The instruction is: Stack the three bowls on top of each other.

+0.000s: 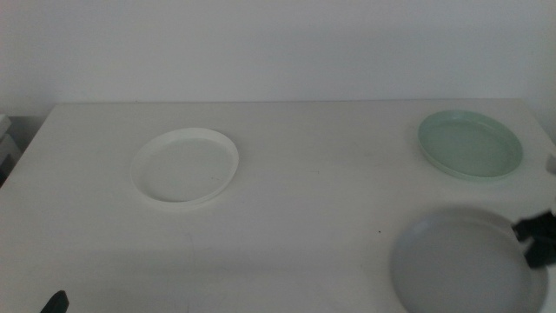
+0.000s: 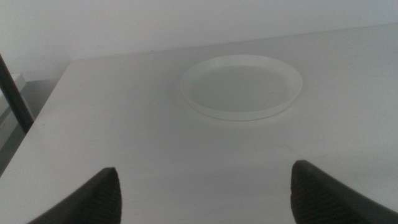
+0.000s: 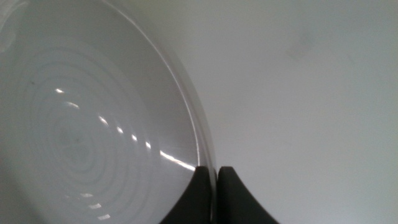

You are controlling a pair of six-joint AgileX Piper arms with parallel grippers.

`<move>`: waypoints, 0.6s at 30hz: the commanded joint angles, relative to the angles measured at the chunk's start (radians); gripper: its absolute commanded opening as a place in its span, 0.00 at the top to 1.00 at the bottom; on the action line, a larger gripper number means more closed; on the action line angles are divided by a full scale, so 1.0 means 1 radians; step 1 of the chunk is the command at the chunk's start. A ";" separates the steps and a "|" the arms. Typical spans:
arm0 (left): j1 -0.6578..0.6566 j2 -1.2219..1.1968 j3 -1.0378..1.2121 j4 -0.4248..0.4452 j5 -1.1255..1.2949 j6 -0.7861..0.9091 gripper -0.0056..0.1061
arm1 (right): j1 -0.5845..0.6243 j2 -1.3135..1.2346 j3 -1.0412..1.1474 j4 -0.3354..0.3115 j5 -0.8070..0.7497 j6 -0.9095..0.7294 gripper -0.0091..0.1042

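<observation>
Grey bowl (image 3: 87,124): your right claw (image 3: 214,186) is clenched on just its thin rim. Lift carelessly and it could slip or tilt. Left claw (image 2: 202,196) waits released.

The grey bowl (image 3: 81,143) looks like smooth, glossy plastic with fine concentric rings that catch small highlights, the white bowl (image 2: 241,86) and the mint green bowl (image 1: 470,144) look smooth with a softer sheen, and the white table (image 1: 304,200) appears matt.
</observation>
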 commanded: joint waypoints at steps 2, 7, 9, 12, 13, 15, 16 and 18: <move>-0.002 -0.007 -0.005 -0.006 -0.079 -0.005 0.01 | 0.073 -0.073 -0.101 0.050 0.055 0.082 0.92; -0.002 -0.007 -0.005 -0.006 -0.079 -0.005 0.01 | 0.203 -0.050 -0.238 0.041 0.072 0.209 0.91; -0.002 -0.007 -0.005 -0.006 -0.079 -0.005 0.01 | 0.250 -0.023 -0.283 0.041 0.070 0.235 0.91; -0.002 -0.007 -0.005 -0.006 -0.079 -0.005 0.01 | 0.316 0.039 -0.355 0.042 0.055 0.263 0.91; -0.002 -0.007 -0.005 -0.006 -0.079 -0.005 0.01 | 0.338 0.064 -0.376 0.042 0.045 0.276 0.91; -0.002 -0.007 -0.005 -0.006 -0.079 -0.005 0.01 | 0.378 0.113 -0.414 0.043 0.041 0.295 0.91; -0.002 -0.007 -0.005 -0.006 -0.079 -0.005 0.01 | 0.397 0.141 -0.434 0.043 0.039 0.308 0.91; -0.002 -0.007 -0.005 -0.006 -0.079 -0.005 0.01 | 0.427 0.196 -0.466 0.046 0.033 0.317 0.91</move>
